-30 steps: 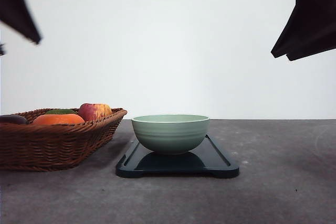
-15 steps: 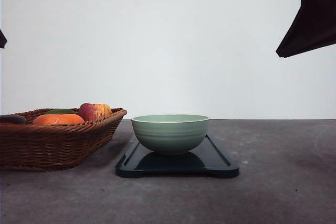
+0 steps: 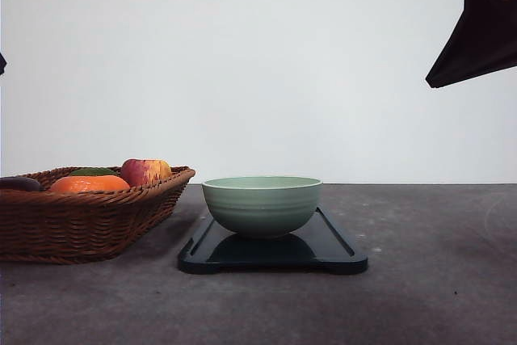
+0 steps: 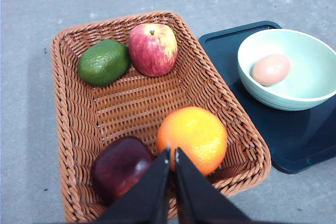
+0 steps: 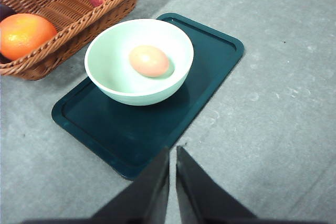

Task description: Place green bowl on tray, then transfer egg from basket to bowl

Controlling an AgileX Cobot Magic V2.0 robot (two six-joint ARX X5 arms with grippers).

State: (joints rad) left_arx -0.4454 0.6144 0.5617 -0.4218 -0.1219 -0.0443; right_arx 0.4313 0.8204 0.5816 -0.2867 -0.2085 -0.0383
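Egg (image 5: 149, 60) lying loose in bowl (image 5: 138, 61) on tray (image 5: 210, 61), basket (image 4: 68, 129) at its 9 o'clock; left hand (image 4: 172, 156) and right hand (image 5: 172, 153) closed, empty; risk: a bumped bowl would roll it.

Green bowl (image 3: 262, 205) on dark tray (image 3: 339, 252), wicker basket (image 3: 85, 220) of fruit just left
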